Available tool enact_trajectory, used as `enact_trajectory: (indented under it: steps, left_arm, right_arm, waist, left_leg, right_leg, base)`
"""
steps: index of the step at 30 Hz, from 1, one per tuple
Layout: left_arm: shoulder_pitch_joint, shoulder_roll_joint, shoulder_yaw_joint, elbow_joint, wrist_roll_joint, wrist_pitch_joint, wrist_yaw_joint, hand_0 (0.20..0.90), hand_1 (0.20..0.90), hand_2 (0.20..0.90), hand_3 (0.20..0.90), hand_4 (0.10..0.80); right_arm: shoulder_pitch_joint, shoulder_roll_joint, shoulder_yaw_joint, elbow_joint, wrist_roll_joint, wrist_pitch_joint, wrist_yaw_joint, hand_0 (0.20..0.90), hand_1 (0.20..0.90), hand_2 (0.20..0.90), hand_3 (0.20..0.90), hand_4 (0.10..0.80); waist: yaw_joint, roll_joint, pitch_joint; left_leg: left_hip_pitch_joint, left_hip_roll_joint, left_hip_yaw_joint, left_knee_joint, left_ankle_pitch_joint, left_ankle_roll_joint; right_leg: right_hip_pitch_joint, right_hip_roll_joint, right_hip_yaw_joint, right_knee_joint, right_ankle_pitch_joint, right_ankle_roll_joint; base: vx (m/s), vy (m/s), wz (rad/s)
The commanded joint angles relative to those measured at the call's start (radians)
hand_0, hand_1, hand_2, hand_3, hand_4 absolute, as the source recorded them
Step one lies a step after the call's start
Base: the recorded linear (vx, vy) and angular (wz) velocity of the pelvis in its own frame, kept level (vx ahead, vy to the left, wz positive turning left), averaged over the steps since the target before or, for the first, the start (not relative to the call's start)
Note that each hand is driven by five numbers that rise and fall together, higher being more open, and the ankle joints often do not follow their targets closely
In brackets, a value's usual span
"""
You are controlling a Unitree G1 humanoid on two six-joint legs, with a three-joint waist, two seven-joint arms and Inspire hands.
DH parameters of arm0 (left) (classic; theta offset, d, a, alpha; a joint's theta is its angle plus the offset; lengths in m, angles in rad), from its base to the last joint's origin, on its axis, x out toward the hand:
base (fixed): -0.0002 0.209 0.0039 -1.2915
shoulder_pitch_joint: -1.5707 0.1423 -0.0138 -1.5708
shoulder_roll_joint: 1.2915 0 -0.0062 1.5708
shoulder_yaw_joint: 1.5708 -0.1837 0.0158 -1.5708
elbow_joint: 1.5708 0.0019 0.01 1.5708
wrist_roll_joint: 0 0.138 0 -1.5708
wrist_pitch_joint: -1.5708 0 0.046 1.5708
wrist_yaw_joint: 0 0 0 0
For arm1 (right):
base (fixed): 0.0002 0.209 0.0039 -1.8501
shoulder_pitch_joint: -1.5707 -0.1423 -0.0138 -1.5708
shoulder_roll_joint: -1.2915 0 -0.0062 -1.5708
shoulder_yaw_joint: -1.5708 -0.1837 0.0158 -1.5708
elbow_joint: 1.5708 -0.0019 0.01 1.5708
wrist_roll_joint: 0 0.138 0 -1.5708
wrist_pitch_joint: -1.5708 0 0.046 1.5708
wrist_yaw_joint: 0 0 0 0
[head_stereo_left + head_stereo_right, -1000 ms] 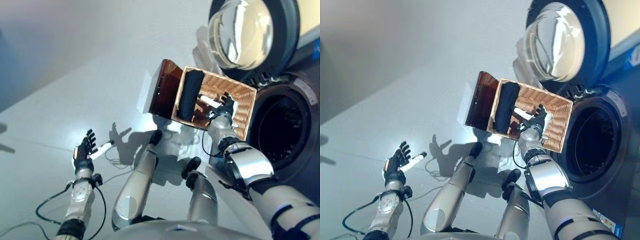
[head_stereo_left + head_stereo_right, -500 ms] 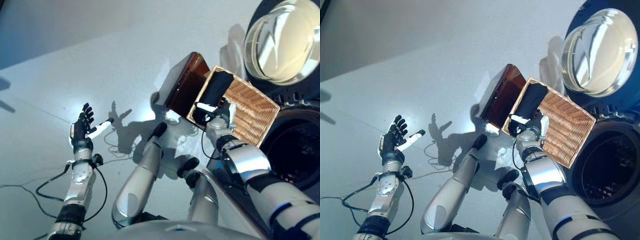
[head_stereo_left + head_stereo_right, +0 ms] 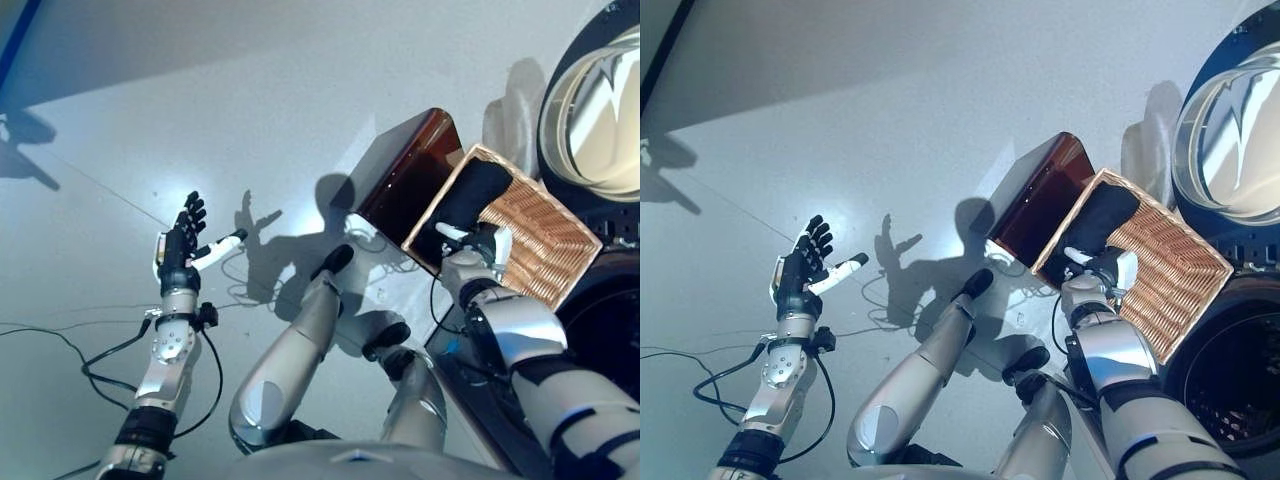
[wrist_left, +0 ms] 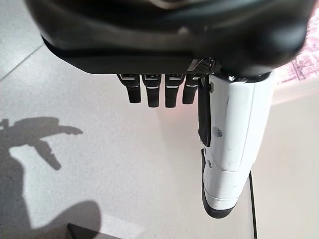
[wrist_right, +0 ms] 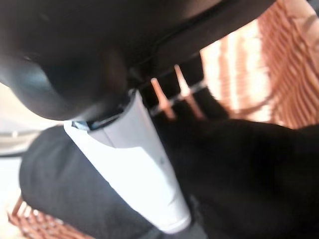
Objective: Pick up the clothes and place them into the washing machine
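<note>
The right hand (image 3: 1102,272) reaches into the basket (image 3: 1180,290) onto the dark garment (image 3: 1100,215), grip unclear; the left hand (image 3: 800,275) hangs spread, clear.

Black cloth (image 3: 1095,222) just past right hand (image 3: 1102,272) fingers, white thumb cover. Basket (image 3: 1175,290): tan-orange woven ribs. Brown glossy box (image 3: 1040,195). Left hand (image 3: 800,275) dark, white thumb; floor (image 3: 890,110) pale grey.
</note>
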Motion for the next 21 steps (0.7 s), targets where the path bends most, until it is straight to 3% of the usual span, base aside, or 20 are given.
enact_trajectory:
  steps: [1,13,17,21]
  left_arm:
    - [0.049,0.012,0.027,-0.079,0.002,-0.073,-0.001,0.9,0.9,0.9,0.9,0.8]
    - [0.101,0.033,0.032,-0.024,-0.023,-0.079,-0.039,0.9,0.9,0.9,0.9,0.8]
    - [0.121,0.035,0.028,-0.013,-0.022,-0.091,-0.028,0.9,0.9,0.9,0.9,0.8]
    - [0.142,0.029,0.041,0.035,-0.034,-0.115,-0.007,0.9,0.9,0.9,0.9,0.8]
  right_arm:
    - [0.074,-0.105,-0.024,0.005,-0.026,0.013,-0.047,0.2,0.2,0.2,0.2,0.3]
    - [0.2,-0.175,-0.14,-0.044,0.036,-0.039,-0.055,0.2,0.2,0.2,0.2,0.3]
    - [0.202,-0.143,-0.169,-0.121,0.108,-0.125,-0.071,0.2,0.2,0.2,0.2,0.3]
    - [0.261,-0.07,-0.225,-0.32,0.316,-0.284,0.018,0.2,0.2,0.2,0.2,0.3]
  waist:
    - [0.031,0.072,-0.05]
    - [-0.021,0.076,-0.13]
    - [-0.055,0.092,-0.15]
    - [-0.12,0.105,-0.152]
  left_leg:
    - [-0.036,-0.013,0.059,0.003,-0.074,-0.004]
    - [0.069,0.006,0.11,-0.069,-0.069,-0.009]
    - [0.112,0.015,0.141,-0.085,-0.071,-0.007]
    - [0.143,0.032,0.183,-0.083,-0.08,-0.001]
  right_leg:
    - [-0.007,0.036,-0.011,0.0,0.026,-0.06]
    - [0.088,0.029,0.034,-0.112,0.075,-0.043]
    - [0.117,0.03,0.066,-0.158,0.098,-0.035]
    - [0.122,0.037,0.12,-0.184,0.12,-0.029]
  base:
    - [0.003,0.032,-0.04]
    - [0.019,0.034,-0.13]
    - [-0.004,0.068,-0.26]
    - [-0.036,0.081,-0.5]
